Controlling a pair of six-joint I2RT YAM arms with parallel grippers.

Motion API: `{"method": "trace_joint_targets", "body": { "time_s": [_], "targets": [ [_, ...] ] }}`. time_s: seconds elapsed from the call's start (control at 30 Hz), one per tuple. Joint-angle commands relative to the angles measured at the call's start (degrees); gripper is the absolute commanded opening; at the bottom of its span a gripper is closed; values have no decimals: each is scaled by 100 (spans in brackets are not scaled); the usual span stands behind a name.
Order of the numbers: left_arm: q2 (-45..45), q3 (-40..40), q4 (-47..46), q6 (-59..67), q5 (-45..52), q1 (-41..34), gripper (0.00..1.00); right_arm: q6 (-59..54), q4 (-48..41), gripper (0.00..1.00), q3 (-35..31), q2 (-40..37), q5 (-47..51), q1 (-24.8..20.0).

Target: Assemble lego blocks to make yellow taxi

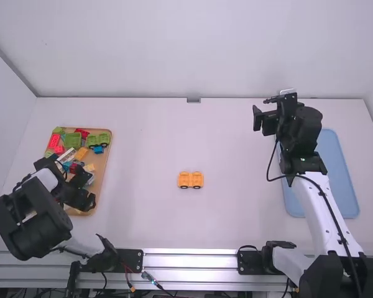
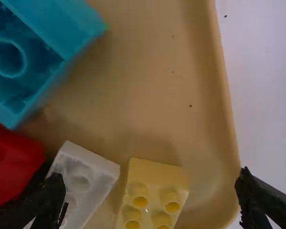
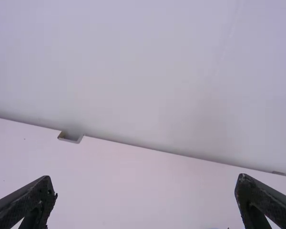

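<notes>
An orange-yellow wheeled piece [image 1: 190, 180] stands near the middle of the table. At the left lies an orange tray [image 1: 98, 175] of mixed blocks, with my left gripper [image 1: 84, 189] low over its near part. In the left wrist view my left gripper [image 2: 150, 195] is open, a pale yellow block [image 2: 155, 193] with round studs and a white block [image 2: 81, 183] lying between and beside its fingers. My right gripper [image 1: 260, 118] is held up at the right, above the far part of the table; in the right wrist view the right gripper [image 3: 145, 191] is open with nothing between its fingers.
A blue tray [image 1: 337, 171] lies at the right, partly behind the right arm. Green blocks [image 1: 73, 141], red blocks [image 1: 55, 141] and an orange block [image 1: 81, 153] fill the far part of the orange tray. A teal block [image 2: 38, 47] and a red block [image 2: 12, 164] lie close to the left gripper.
</notes>
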Motion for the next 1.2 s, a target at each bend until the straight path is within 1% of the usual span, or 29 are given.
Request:
{"method": "trace_joint_targets", "body": {
  "time_s": [0.0,0.03,0.1,0.27,0.3,0.33,0.53,0.77,0.87,1.03,1.17],
  "targets": [
    [70,46,-101,70,-107,0,78,22,28,99,232,28,-7,-11],
    [70,63,-142,72,-114,-20,74,22,31,99,232,31,-35,-11],
    [70,83,-170,70,-131,-22,71,22,28,99,232,31,-37,-11],
    [70,63,-129,72,-127,22,75,22,33,99,232,28,-37,-9],
    [70,66,-98,70,-131,11,79,22,33,99,232,31,-37,-11],
    [70,68,-55,70,-133,-20,81,22,33,99,232,28,-37,-11],
    [63,79,111,70,-302,-9,80,24,26,99,232,28,-37,-9],
    [-149,85,33,74,-407,-63,77,22,59,99,232,28,-35,63],
    [-245,155,-179,160,-291,-92,76,24,105,99,229,28,-33,63],
    [-323,376,-813,236,109,-79,77,66,101,99,229,28,-37,66],
    [-321,289,-710,264,179,-85,76,66,94,99,229,28,-35,66]
  ]
}}
